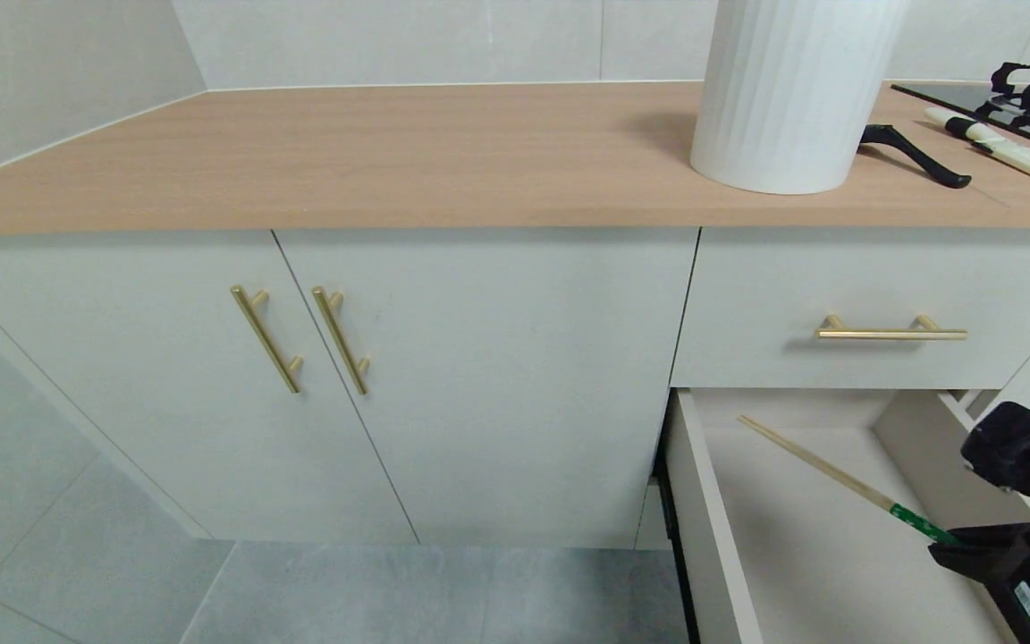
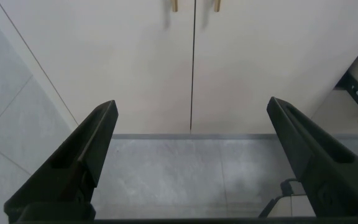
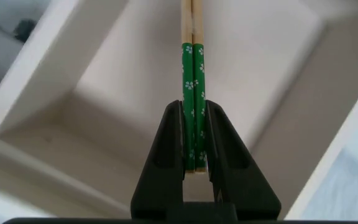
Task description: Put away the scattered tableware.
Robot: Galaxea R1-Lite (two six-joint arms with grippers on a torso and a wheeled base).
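A pair of wooden chopsticks [image 1: 823, 465] with green patterned ends [image 3: 192, 93] is clamped in my right gripper [image 1: 962, 541], shut on them above the open lower drawer [image 1: 703, 501]. The sticks slant up and back over the drawer's bare bottom [image 3: 142, 93]. My left gripper [image 2: 191, 155] hangs open with nothing between its fingers, facing the closed cabinet doors [image 2: 191, 68] and the grey floor. On the counter lie a black-handled utensil [image 1: 917, 154] and a cream-handled knife [image 1: 1016, 152].
A tall white ribbed container [image 1: 788, 89] stands on the wooden countertop [image 1: 345, 152], with a black stovetop [image 1: 1016, 103] at the far right. A closed drawer with a brass handle [image 1: 890, 333] sits above the open one. Two cabinet doors with brass handles [image 1: 300, 340] are to the left.
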